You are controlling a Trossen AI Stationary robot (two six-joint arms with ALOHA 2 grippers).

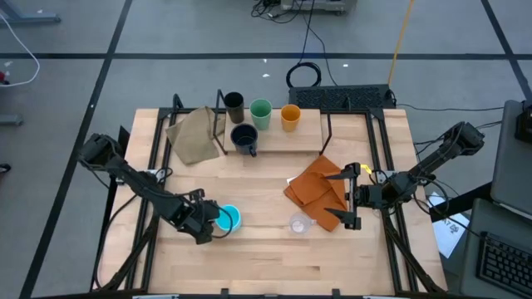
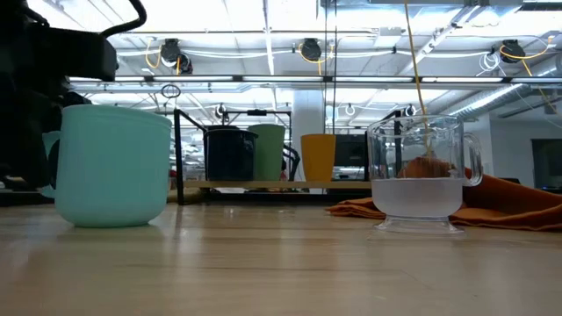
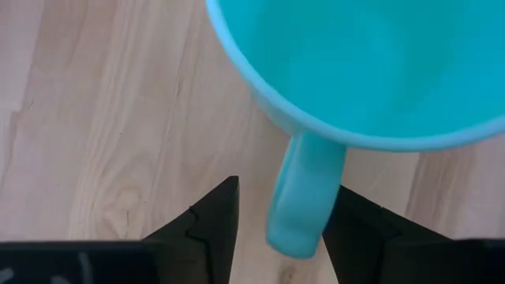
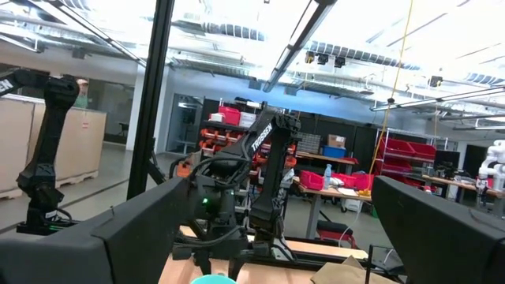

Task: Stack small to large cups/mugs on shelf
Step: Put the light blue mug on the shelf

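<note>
Light blue mug (image 1: 229, 218), navy mug (image 1: 244, 139), brown cup (image 1: 233, 105), green cup (image 1: 261, 113), orange cup (image 1: 290, 117), clear cup (image 1: 298, 223), orange cloth (image 1: 317, 189), tan cloth (image 1: 194, 135).
</note>
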